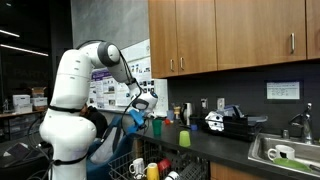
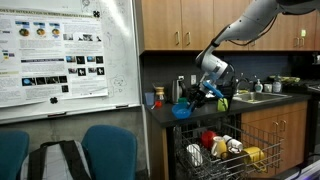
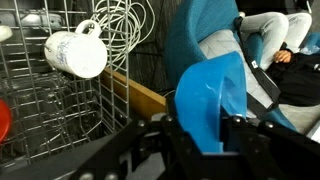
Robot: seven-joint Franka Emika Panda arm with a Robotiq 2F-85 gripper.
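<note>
The hand point(image 3: 205, 128) was clamped on a blue plastic vessel point(image 3: 210, 85), its two dark fingers pressed against opposite sides of the wall near the bottom edge of the wrist view. The vessel was a small bowl. In both exterior views it hung in the air from the hand point(image 2: 210, 88) point(image 1: 146, 101), at about seven o'clock from the fingers, off the edge of the worktop point(image 1: 235, 143) and touching nothing else.

It looked light, stiff and thin-walled, with a smooth surface that would probably slip under a loose pinch. It seemed unlikely to break, though a hard squeeze might flex it. The rim or upper wall, one finger inside and one outside, seemed the soundest place to grip.

In the wrist view a white mug point(image 3: 75, 52) lay on its side in the wire dish rack point(image 3: 40, 110) at about ten o'clock from the hand. In an exterior view the rack point(image 2: 215, 150) stood pulled out at six o'clock below the hand, carrying red, white and yellow pieces. A blue chair point(image 2: 110, 150) stood at eight o'clock. A green cup point(image 1: 184, 138) stood on the worktop at four o'clock, and wooden cabinets point(image 1: 230, 35) hung at one o'clock.
</note>
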